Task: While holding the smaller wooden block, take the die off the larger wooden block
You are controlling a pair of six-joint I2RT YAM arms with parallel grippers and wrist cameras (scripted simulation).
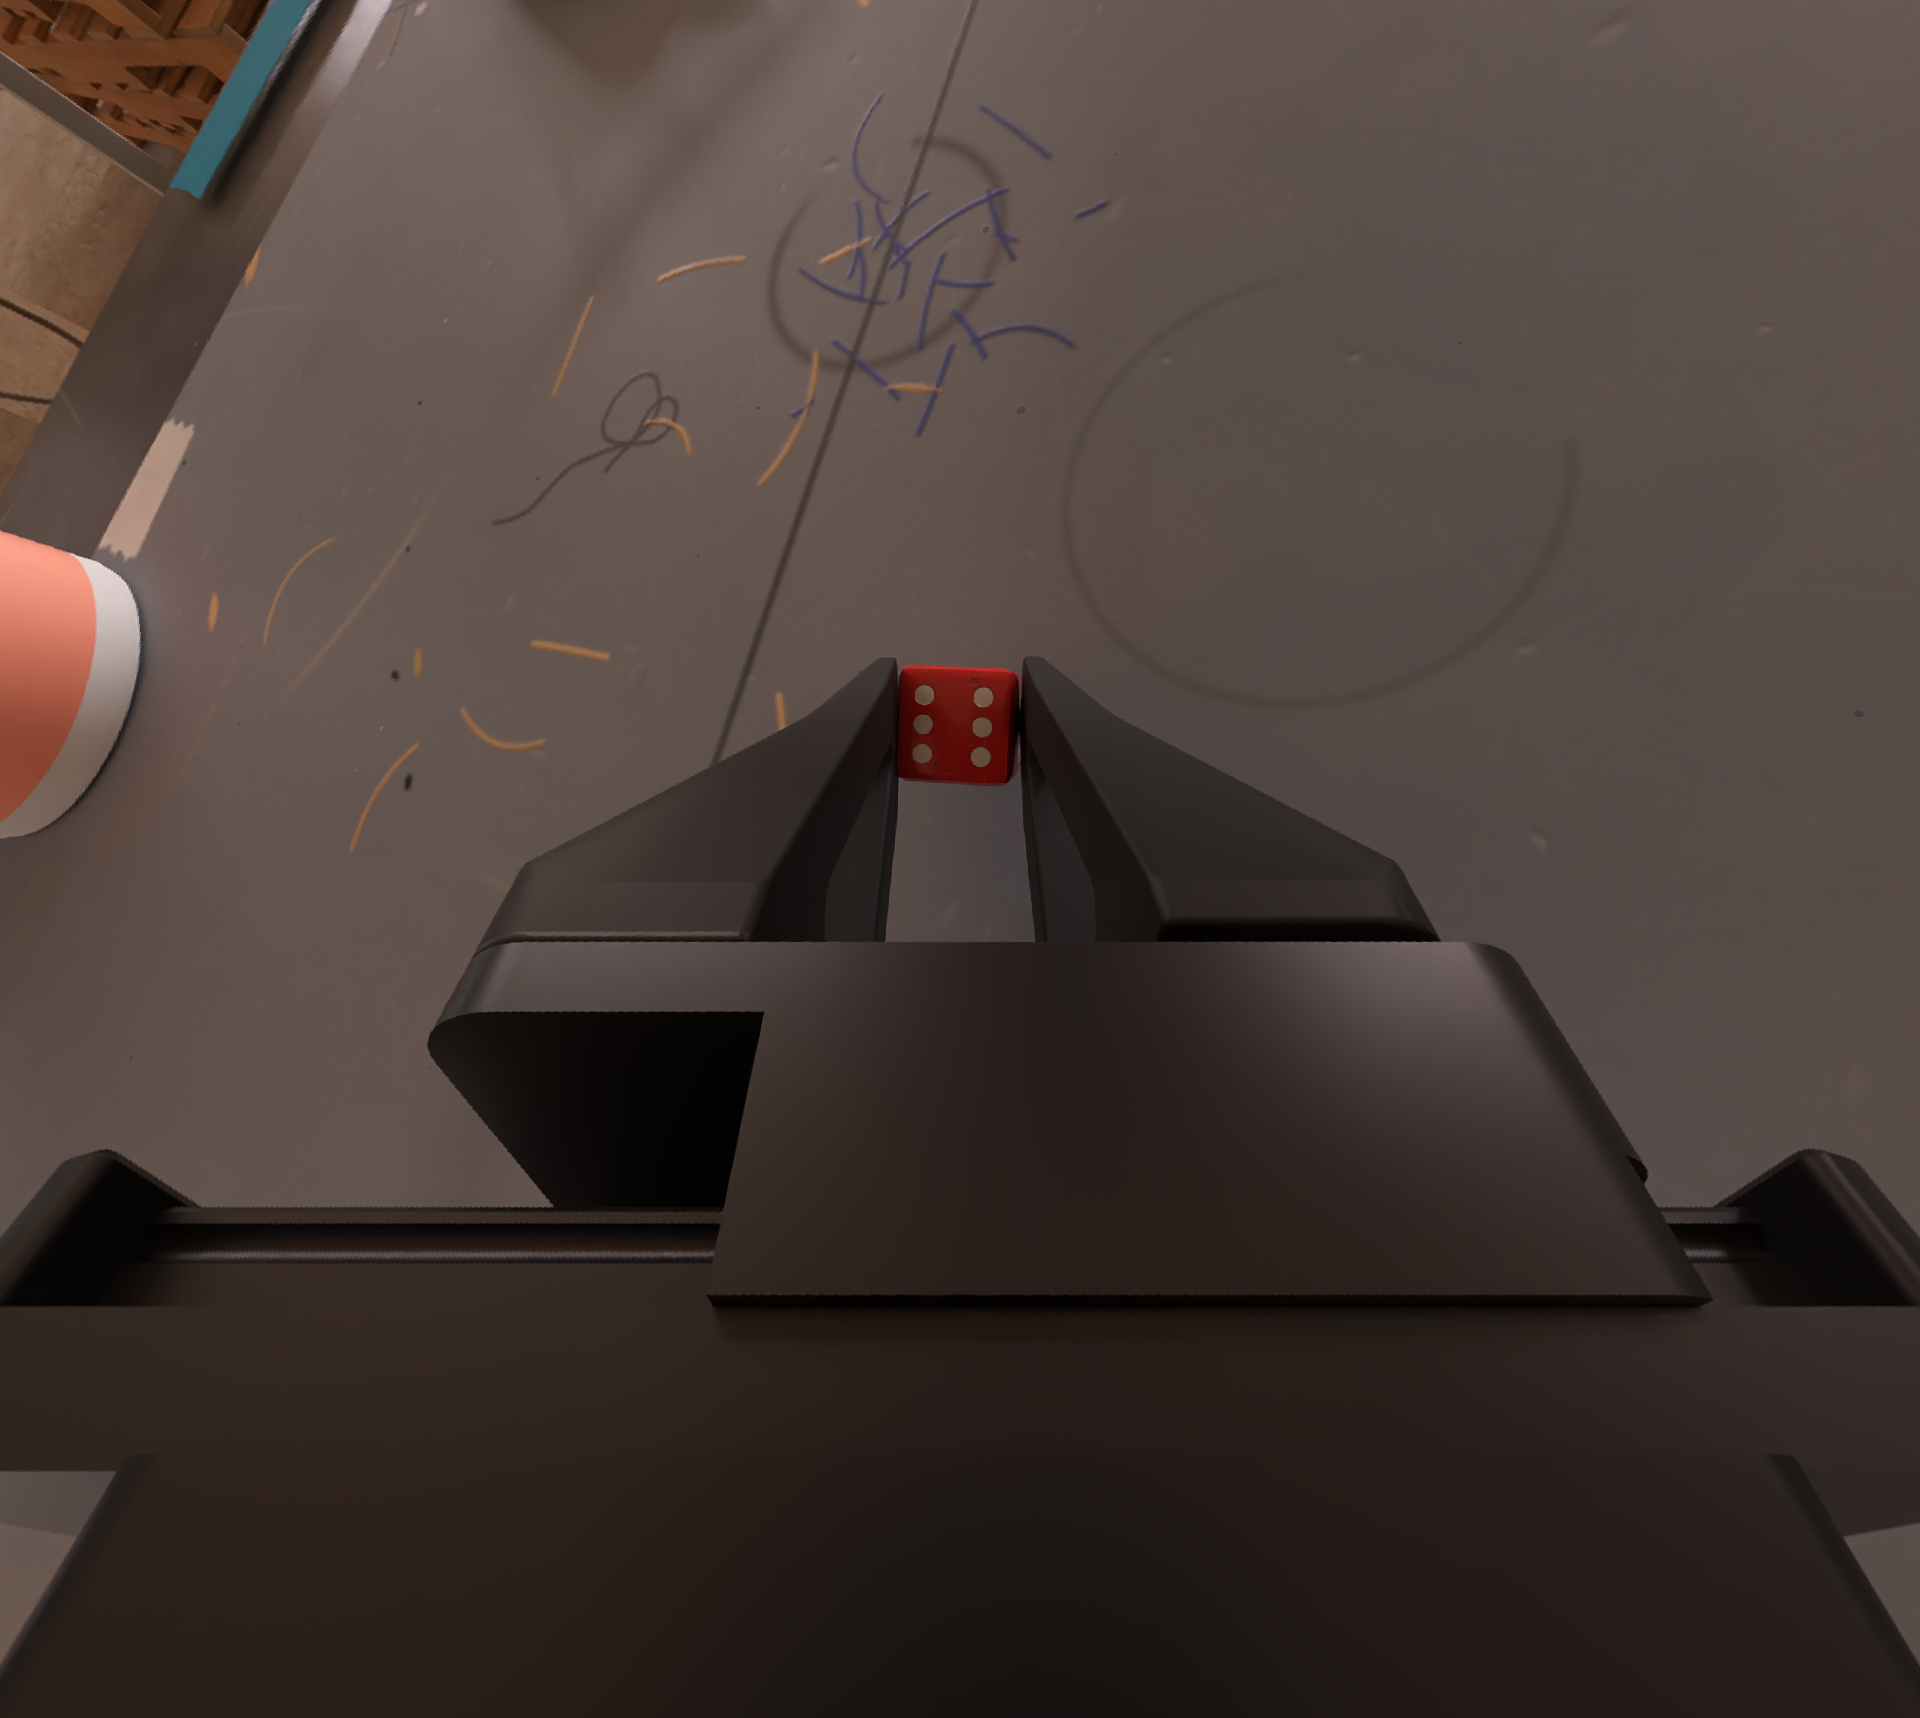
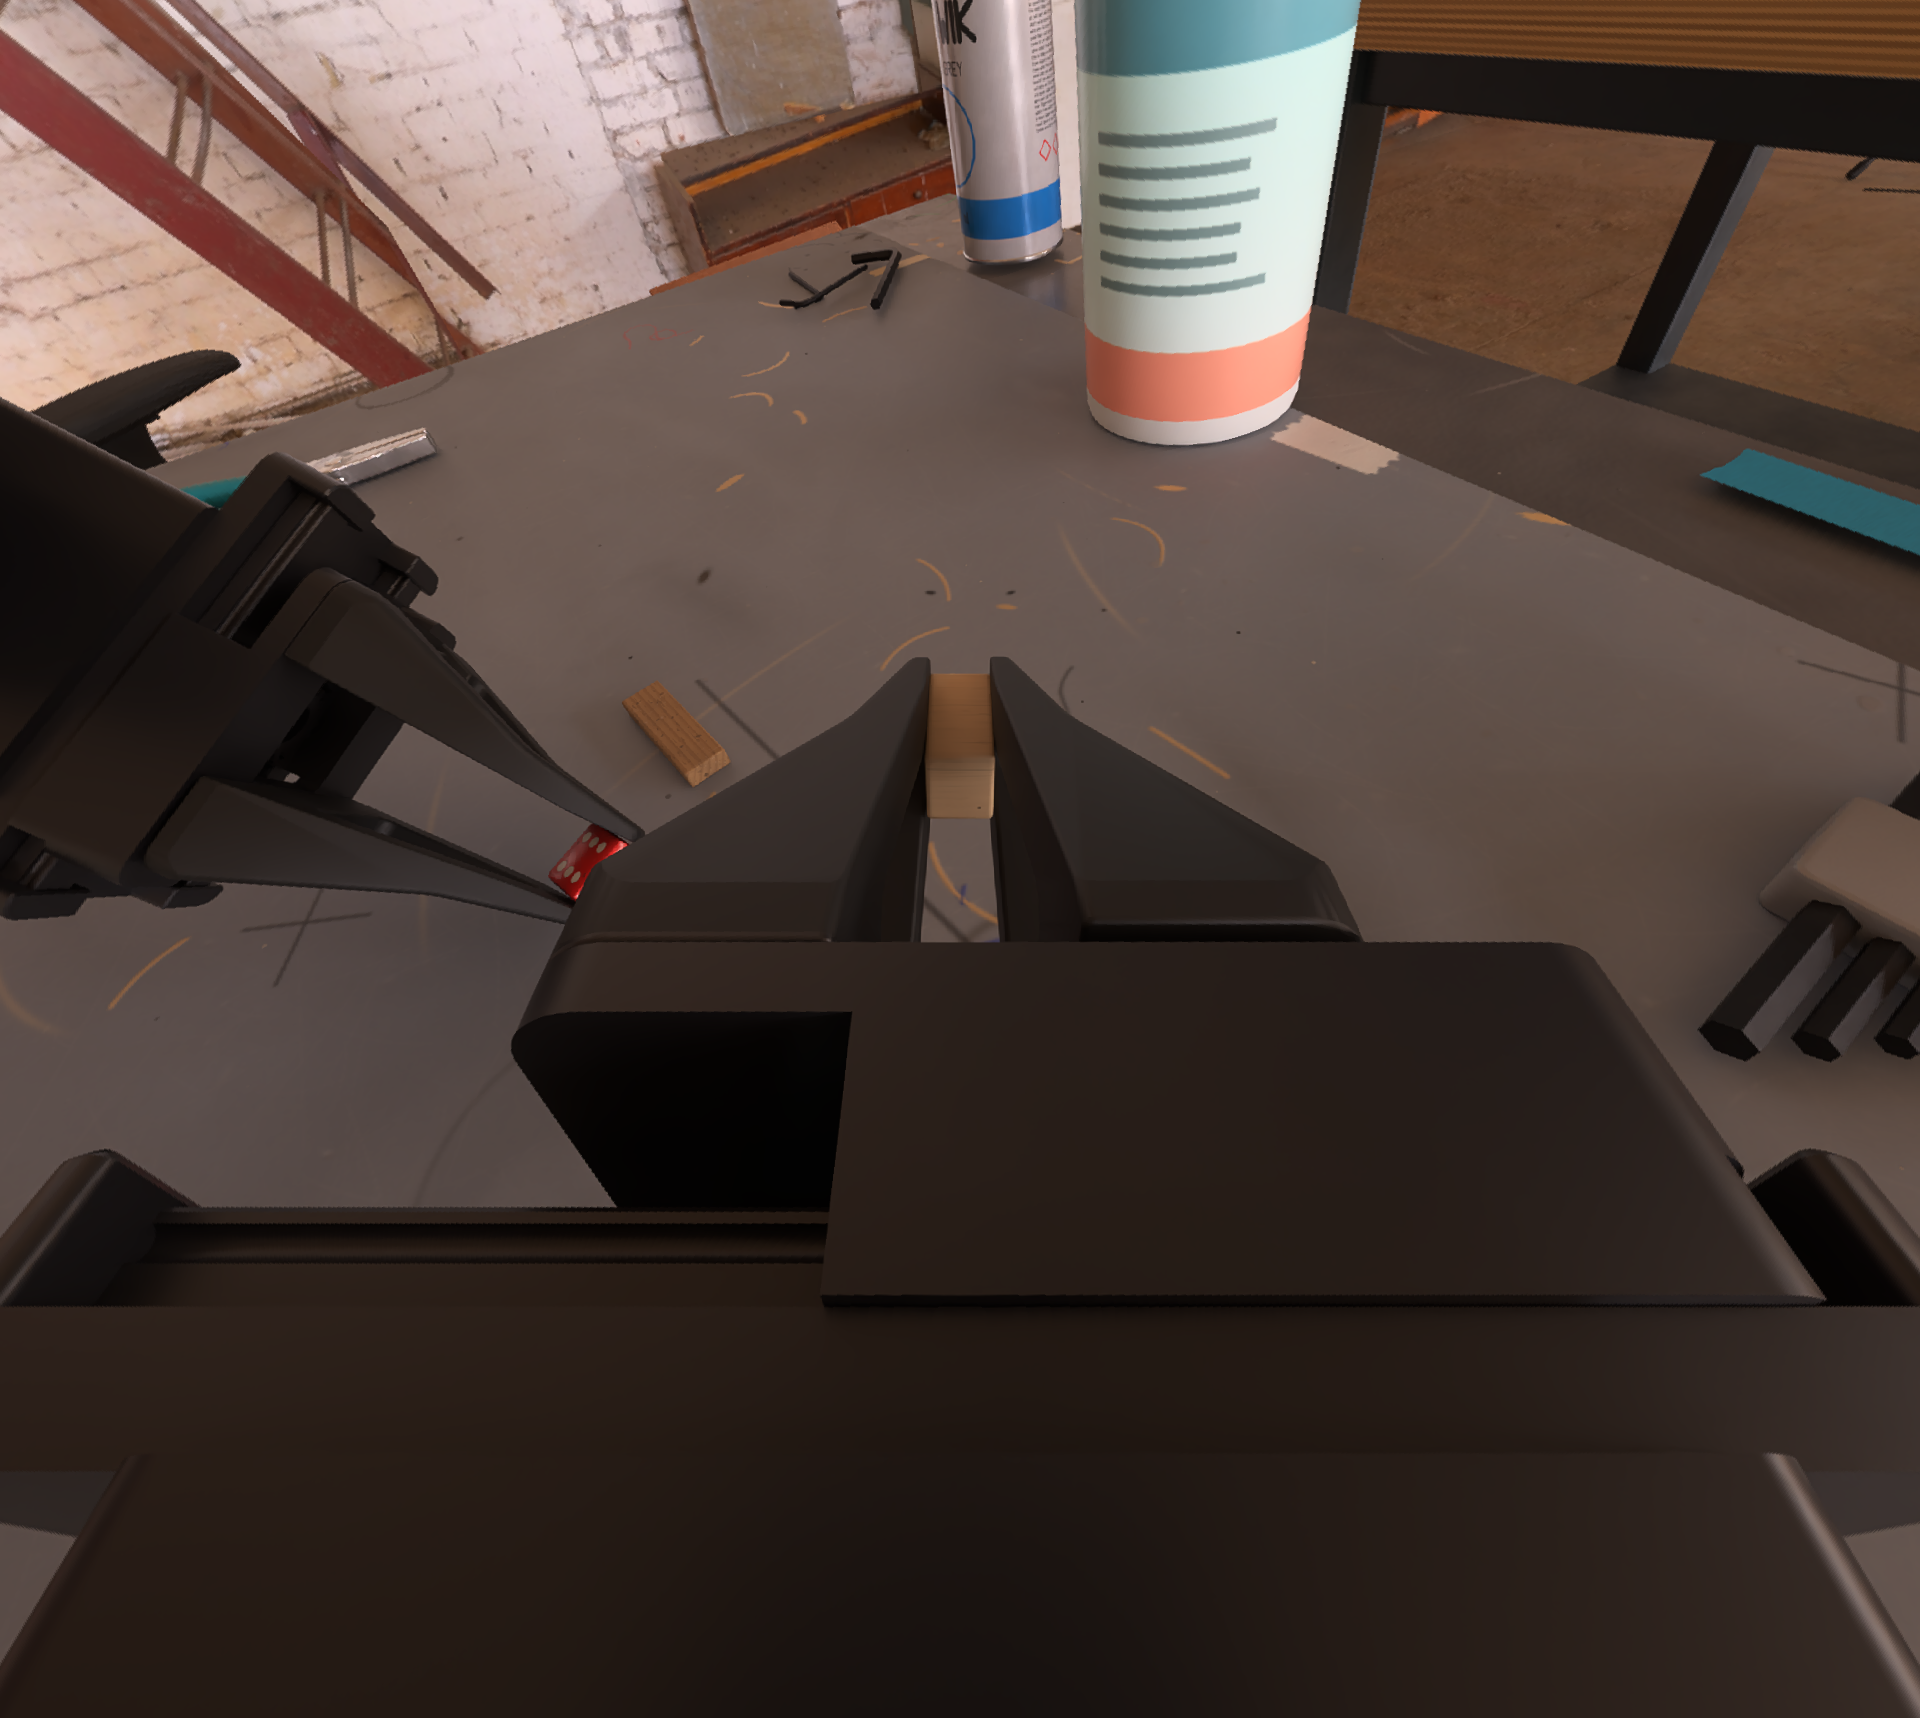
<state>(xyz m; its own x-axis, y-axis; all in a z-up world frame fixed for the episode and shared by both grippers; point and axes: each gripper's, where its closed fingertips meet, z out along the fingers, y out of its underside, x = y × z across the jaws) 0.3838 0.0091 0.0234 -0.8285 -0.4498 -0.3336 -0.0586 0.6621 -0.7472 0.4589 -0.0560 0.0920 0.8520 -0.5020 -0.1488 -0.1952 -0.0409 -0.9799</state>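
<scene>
My left gripper (image 1: 959, 673) is shut on the red die (image 1: 957, 726), whose six-pip face points at the camera, over the grey table (image 1: 1351, 110). In the right wrist view the left gripper (image 2: 601, 868) holds the die (image 2: 578, 862) at the left, apart from the larger wooden block (image 2: 675, 732). That block lies flat on the table with nothing on it. My right gripper (image 2: 959, 669) is shut on the smaller, pale wooden block (image 2: 959, 749) and holds it off the table.
A tall teal, mint and coral cup (image 2: 1195, 214) stands at the back, with a spray can (image 2: 997, 58) behind it. The cup's base shows at the left edge (image 1: 62, 681). A hex-key set (image 2: 1829, 941) lies right, black bits (image 2: 852, 276) and a metal bar (image 2: 374, 455) farther back.
</scene>
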